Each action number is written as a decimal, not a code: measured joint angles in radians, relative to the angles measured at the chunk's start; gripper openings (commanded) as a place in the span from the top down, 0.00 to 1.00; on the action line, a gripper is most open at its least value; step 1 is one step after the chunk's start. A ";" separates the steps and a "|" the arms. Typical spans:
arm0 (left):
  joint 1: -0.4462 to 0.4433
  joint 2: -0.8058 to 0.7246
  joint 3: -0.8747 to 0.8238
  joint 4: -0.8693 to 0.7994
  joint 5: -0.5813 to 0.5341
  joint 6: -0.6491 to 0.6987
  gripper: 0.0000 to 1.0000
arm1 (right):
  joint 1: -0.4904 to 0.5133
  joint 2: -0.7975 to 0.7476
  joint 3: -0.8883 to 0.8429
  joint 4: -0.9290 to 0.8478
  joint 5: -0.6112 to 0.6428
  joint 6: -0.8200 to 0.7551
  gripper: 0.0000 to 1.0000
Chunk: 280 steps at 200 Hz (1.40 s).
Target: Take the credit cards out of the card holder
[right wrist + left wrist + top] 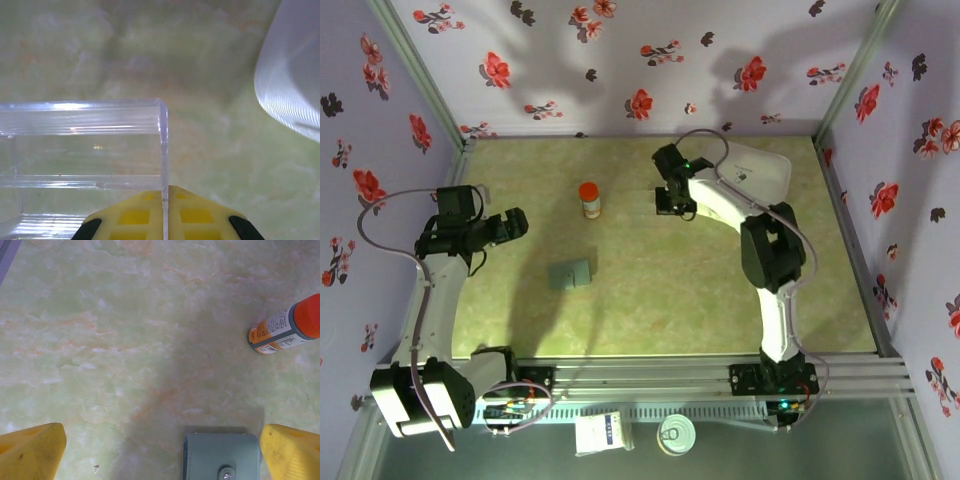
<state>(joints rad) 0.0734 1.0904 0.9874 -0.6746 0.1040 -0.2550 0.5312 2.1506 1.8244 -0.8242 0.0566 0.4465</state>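
left gripper (517,222): jaws wide open, left of card holder (570,273) | right gripper (670,203): jaws closed, beyond-right of it

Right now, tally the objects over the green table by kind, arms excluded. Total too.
card holder: 1
orange-capped bottle: 1
clear plastic stand: 1
white box: 1
Total: 4

The count stands at one card holder (570,273), one orange-capped bottle (590,199), one white box (765,172) and one clear plastic stand (80,145). There are two tools, one left tool (518,222) and one right tool (670,203). Beyond the near edge of the bench (720,300) lie one white packet (600,432) and one round tin (675,435).
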 measured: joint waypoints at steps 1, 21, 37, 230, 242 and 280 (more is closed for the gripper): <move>0.000 0.000 -0.001 0.000 0.000 0.000 0.00 | 0.000 0.007 0.011 -0.006 0.002 0.000 0.92; 0.000 -0.001 -0.010 -0.004 0.003 0.000 0.00 | 0.000 0.086 0.109 -0.047 0.013 0.003 0.91; 0.000 -0.001 -0.011 -0.004 0.003 0.000 0.00 | 0.000 0.123 0.156 -0.084 0.023 0.004 0.91; 0.000 -0.001 -0.019 -0.003 0.033 0.000 0.00 | 0.000 0.179 0.230 -0.138 -0.016 -0.001 0.85; -0.001 -0.001 -0.024 -0.003 0.040 0.000 0.00 | 0.000 0.179 0.230 -0.139 -0.019 -0.004 0.82; -0.040 0.003 -0.028 -0.003 0.057 -0.017 0.00 | 0.000 0.177 0.230 -0.141 -0.030 -0.018 0.75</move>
<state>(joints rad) 0.0330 1.0935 0.9596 -0.6781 0.1612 -0.2718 0.5312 2.3276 2.0544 -0.9649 0.0265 0.4286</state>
